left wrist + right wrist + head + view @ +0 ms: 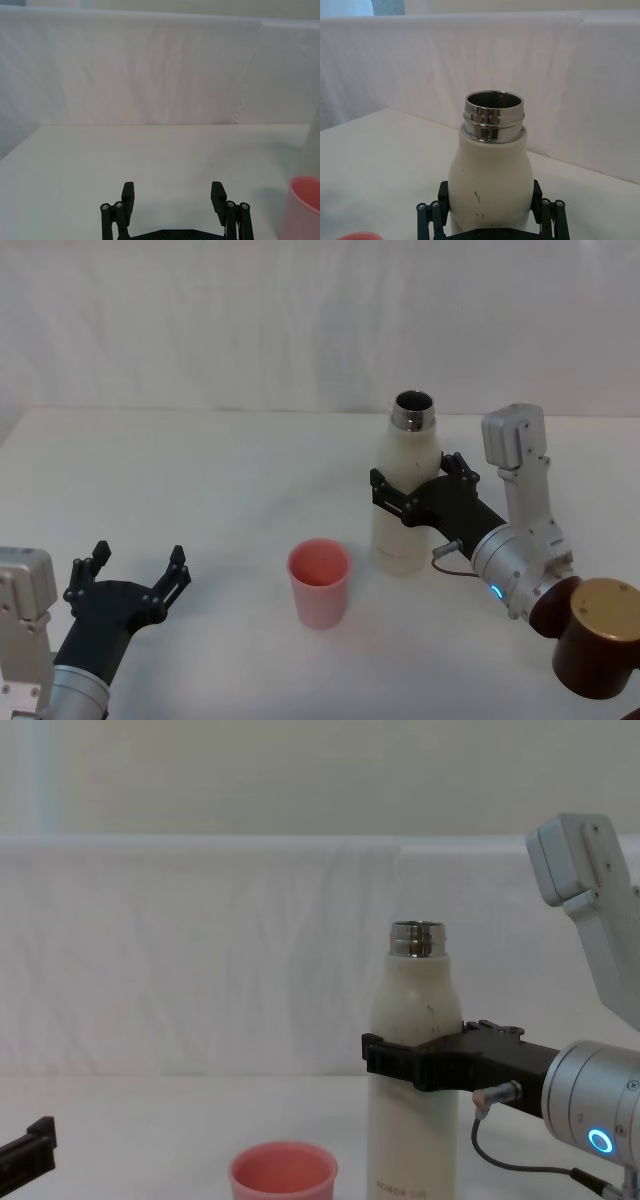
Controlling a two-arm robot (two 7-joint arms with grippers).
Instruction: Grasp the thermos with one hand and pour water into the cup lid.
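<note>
Nearest the robot, the left pincer [135, 575] hangs idle over the bare near-left part of the counter [200, 470], its two fingers spread wide with nothing between them. Just ahead and toward the middle stands the cup lid [319, 583], upright, mouth up, and apparently empty. Beyond it and slightly to the right, close beside it but not touching, the thermos [406, 490] stands upright on the counter, its long axis vertical and its steel neck uncapped.

The right pincer [410, 488] comes in from the right and has the thermos between its fingers at about mid-height, below the shoulders; the fingers sit against both sides of the body and look closed on it, though how firmly cannot be judged. The base seems still to rest on the counter.

What the pour turns on is this: the cup lid lies to the left of the thermos and a little nearer the robot, so the neck would have to tip that way, probably after a lift to clear the rim.
</note>
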